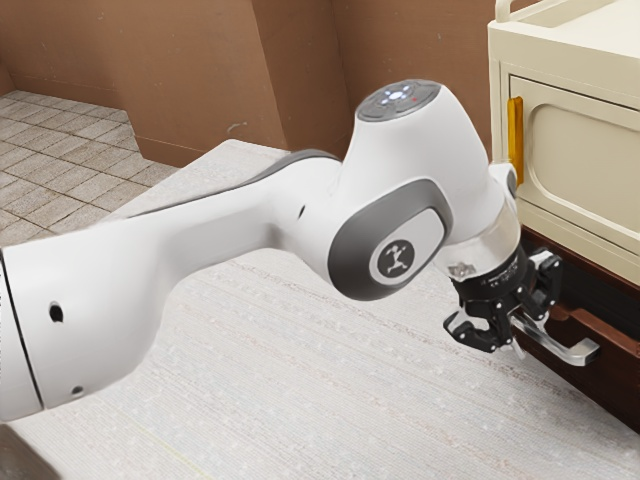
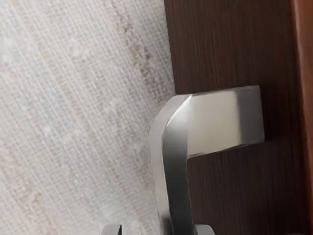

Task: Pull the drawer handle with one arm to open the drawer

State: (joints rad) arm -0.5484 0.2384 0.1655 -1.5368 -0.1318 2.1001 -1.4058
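Drawer [image 1: 622, 382] low at the right edge of the exterior view, dark brown, with a dark gap behind the top of its front; looks open just a little. Black gripper [image 1: 512, 322] in the lower right of that frame, down at the handle, spread wide at the jaws and gripping nothing. Shiny metal handle [image 1: 578, 350] in the lower right too, stuck to the drawer's front, with its bar between the two fingertips [image 2: 204, 230]: right by one, maybe touching, and apart from the other. Seems to be the step of pulling the drawer open. Next, keep one fingertip behind the bar and keep pulling straight out from the front, slow and steady. Could slip off the smooth bar without a good grip.
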